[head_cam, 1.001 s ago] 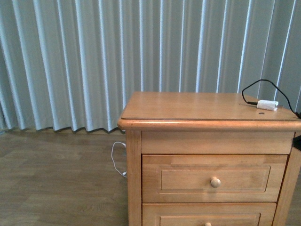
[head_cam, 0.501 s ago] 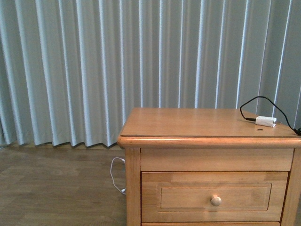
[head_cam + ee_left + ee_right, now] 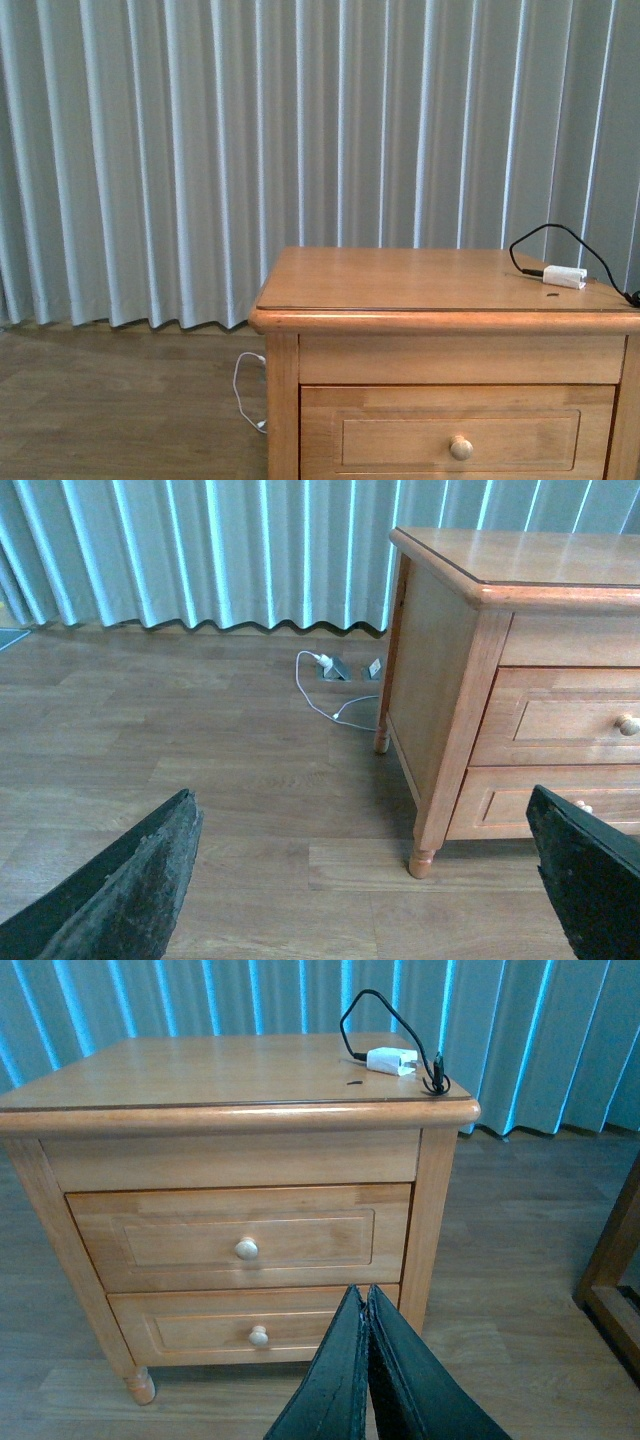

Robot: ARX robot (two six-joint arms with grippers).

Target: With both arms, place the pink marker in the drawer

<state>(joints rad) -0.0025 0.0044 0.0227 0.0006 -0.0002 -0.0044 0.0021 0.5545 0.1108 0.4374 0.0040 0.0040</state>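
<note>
The pink marker is in none of the views. The drawer (image 3: 460, 440) is the upper one of the honey-coloured nightstand and stands closed, with its round pale knob (image 3: 461, 447) low in the front view. The right wrist view shows the drawer (image 3: 180, 1240) facing my right gripper (image 3: 363, 1295), which is shut with nothing in it, some way in front of the nightstand. My left gripper (image 3: 360, 800) is open wide above the floor, to the left of the nightstand, where the drawer (image 3: 570, 720) shows at an angle. Neither arm appears in the front view.
A white plug with a black cable (image 3: 563, 275) lies at the nightstand top's far right corner (image 3: 392, 1060). A second drawer (image 3: 250, 1330) sits below. A white cable (image 3: 325, 695) runs across the wood floor by the curtain. A wooden furniture leg (image 3: 610, 1250) stands at the right.
The front view has shifted upward: the nightstand sits lower in the picture, the lower drawer has left view and more curtain shows.
</note>
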